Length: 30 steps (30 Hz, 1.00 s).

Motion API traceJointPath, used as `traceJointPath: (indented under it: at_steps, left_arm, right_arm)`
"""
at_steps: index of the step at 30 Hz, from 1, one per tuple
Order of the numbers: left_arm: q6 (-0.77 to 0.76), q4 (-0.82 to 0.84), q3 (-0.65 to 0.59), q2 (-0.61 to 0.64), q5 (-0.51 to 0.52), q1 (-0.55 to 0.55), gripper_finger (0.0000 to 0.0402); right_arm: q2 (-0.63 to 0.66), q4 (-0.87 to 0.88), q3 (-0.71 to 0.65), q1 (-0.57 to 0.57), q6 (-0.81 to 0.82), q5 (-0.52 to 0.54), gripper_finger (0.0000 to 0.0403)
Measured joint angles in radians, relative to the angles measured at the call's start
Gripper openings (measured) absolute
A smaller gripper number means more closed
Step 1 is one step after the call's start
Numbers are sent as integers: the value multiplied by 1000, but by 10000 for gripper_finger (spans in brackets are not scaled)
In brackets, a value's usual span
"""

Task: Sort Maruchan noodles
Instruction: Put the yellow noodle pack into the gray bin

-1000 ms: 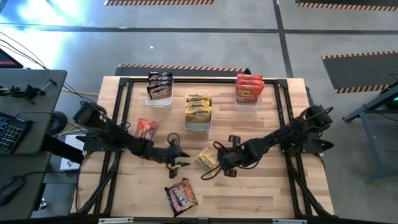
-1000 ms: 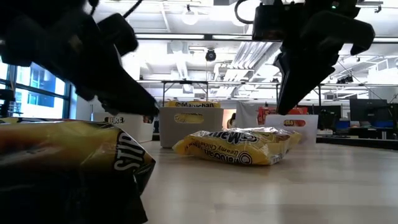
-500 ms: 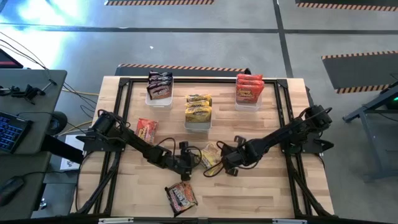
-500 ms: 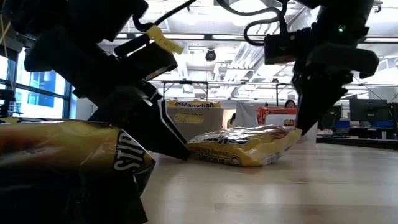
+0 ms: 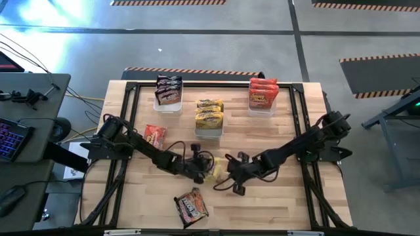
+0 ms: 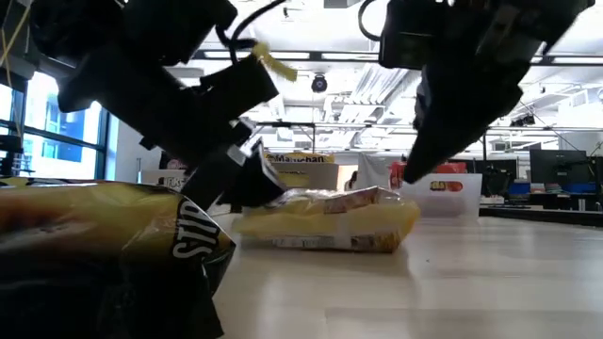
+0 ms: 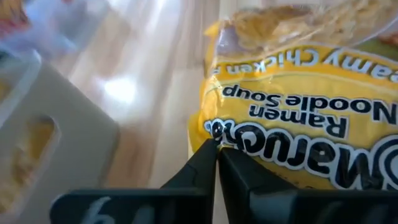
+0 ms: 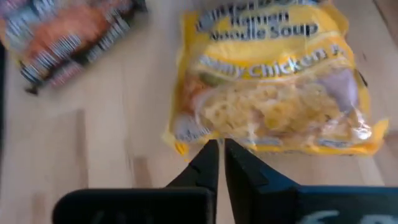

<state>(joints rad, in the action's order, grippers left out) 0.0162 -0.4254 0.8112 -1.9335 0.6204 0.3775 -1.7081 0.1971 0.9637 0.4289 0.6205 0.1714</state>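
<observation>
A yellow Maruchan noodle packet (image 5: 214,172) lies flat on the wooden table between my two grippers. My left gripper (image 5: 202,169) is shut at the packet's left end (image 6: 259,221). My right gripper (image 5: 228,178) is shut too, with its tips over the packet's right edge (image 8: 205,140). A dark packet (image 5: 191,205) lies near the front edge. A red-orange packet (image 5: 155,136) lies at the left. My left gripper's fingertips (image 7: 211,152) close on the thin edge seam (image 7: 210,132) at the yellow packet's left end. They come slanting down from the table's left. The packet lies flat on the table. My right gripper's shut tips stand at the packet's opposite edge; I cannot tell whether they touch it.
Three clear bins stand along the far side: dark packets (image 5: 168,93) at the left, yellow ones (image 5: 209,118) in the middle, red ones (image 5: 263,95) at the right. Black frame rails (image 5: 125,131) run along the table's edges.
My left gripper has moved toward the table's right, rolled, sunk to the yellow packet's left end and shut there. My right gripper has tipped and come down a little toward the near edge. The packet, still flat on the table, has turned and shifted a little.
</observation>
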Motion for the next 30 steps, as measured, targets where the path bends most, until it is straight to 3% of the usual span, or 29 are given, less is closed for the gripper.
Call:
traceJointPath:
  at_steps: [7,14,23,30]
  left_arm:
    - [223,-158,0,0,16,8,1]
    - [367,-276,0,0,17,28,0]
    - [457,-334,0,0,25,56,0]
    - [468,-340,0,0,63,66,0]
  right_arm:
    - [53,385,97,1,-1,80,100]
    - [125,403,102,-91,-102,55,199]
    - [121,266,101,-229,-174,-169,213]
    - [80,184,101,-300,-128,-374,213]
